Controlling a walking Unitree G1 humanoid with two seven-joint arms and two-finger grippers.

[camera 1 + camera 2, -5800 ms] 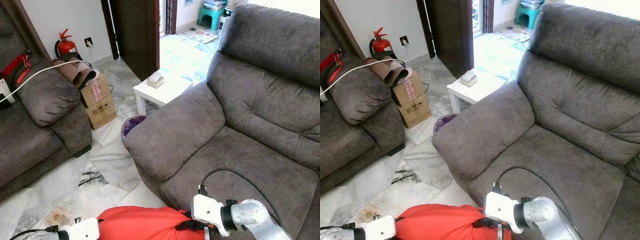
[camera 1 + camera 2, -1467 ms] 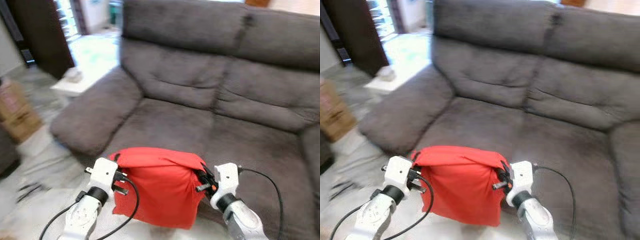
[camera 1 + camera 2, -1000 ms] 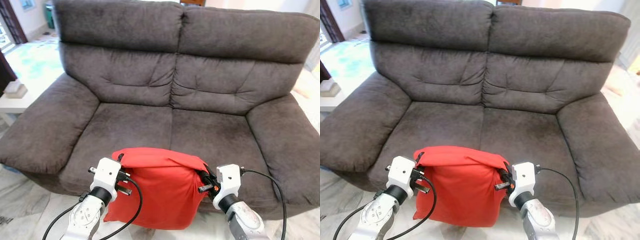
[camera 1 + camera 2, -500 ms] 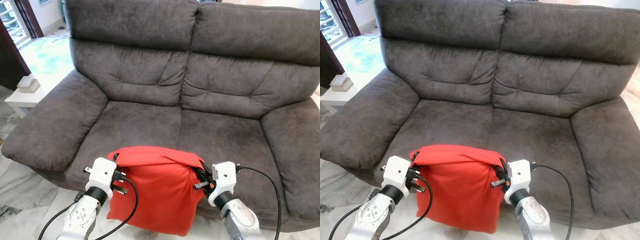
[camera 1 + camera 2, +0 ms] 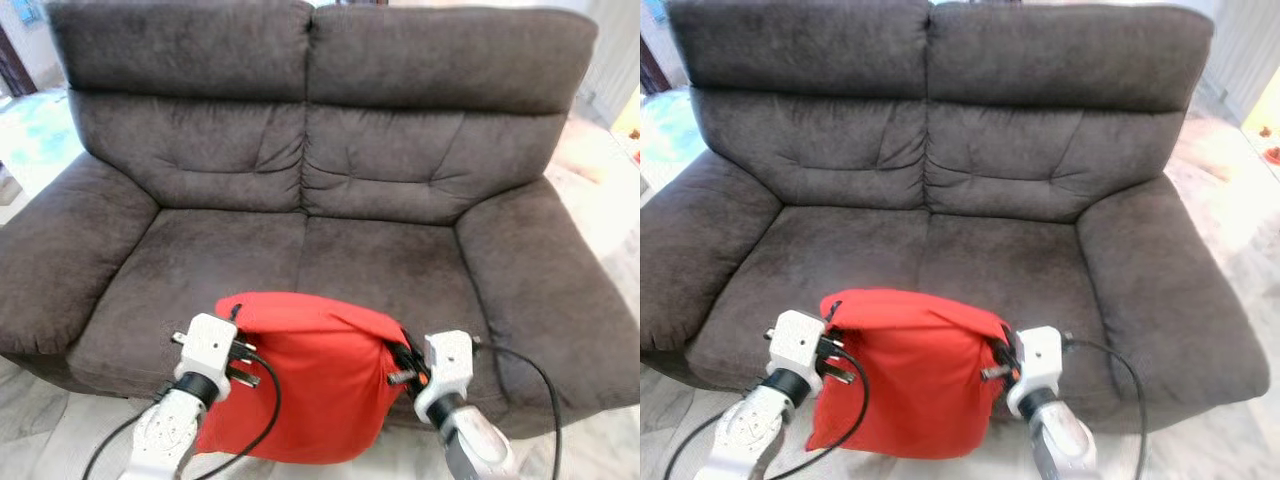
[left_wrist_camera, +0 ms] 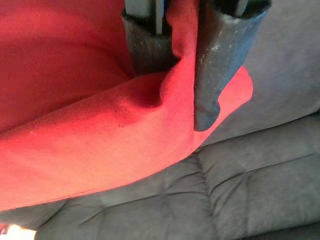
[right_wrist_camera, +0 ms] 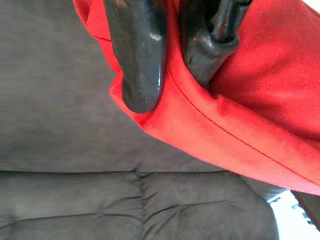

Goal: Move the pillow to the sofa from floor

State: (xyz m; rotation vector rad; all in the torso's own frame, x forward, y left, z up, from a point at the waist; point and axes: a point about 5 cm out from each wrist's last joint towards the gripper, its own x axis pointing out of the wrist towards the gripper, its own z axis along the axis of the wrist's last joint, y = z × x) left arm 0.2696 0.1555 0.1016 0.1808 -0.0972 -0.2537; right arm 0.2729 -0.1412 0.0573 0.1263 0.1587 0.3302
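A red pillow (image 5: 300, 375) hangs between my two arms, held up in front of the seat edge of a dark grey two-seat sofa (image 5: 310, 170). My left gripper (image 5: 236, 362) pinches the pillow's left top corner, and my right gripper (image 5: 398, 365) pinches its right top corner. In the left wrist view the black fingers (image 6: 220, 55) clamp a fold of red cloth (image 6: 100, 125). In the right wrist view the fingers (image 7: 137, 55) are likewise shut on the red fabric (image 7: 260, 110), with the sofa cushions beyond.
The sofa's wide armrests (image 5: 50, 255) (image 5: 545, 270) flank two seat cushions (image 5: 940, 265). Pale marble floor (image 5: 30, 435) lies before the sofa. Black cables (image 5: 540, 385) trail from both wrists.
The camera has swung, so the sofa now sits more centred and the white side table has nearly left the picture. Both grippers still hold the pillow the same way.
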